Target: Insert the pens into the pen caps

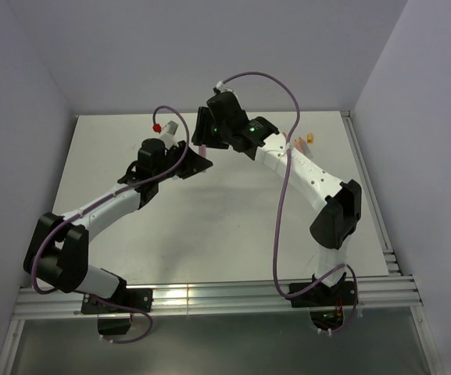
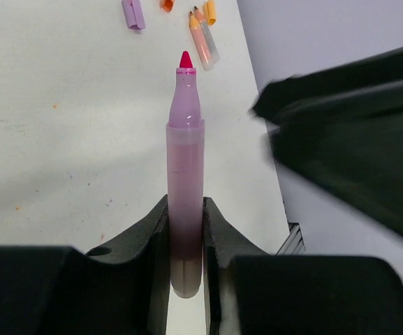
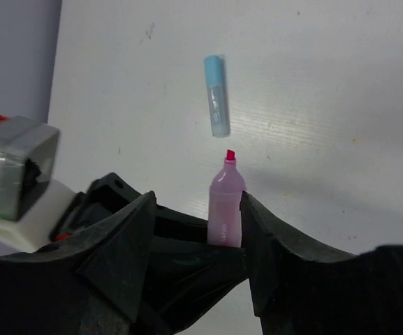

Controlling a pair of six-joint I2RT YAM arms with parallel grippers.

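One pink pen (image 2: 185,202) pinched in left jaws, right jaws spread beside it, purple cap (image 2: 133,12) partly cropped

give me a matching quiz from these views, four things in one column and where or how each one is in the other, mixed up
Things:
1 pink pen
2 blue pen
3 purple cap
4 right gripper

States:
a lying flat by itself
b open
c clamped in the left gripper
d lying near the orange pens

Pairs: 1-c, 2-a, 3-d, 4-b
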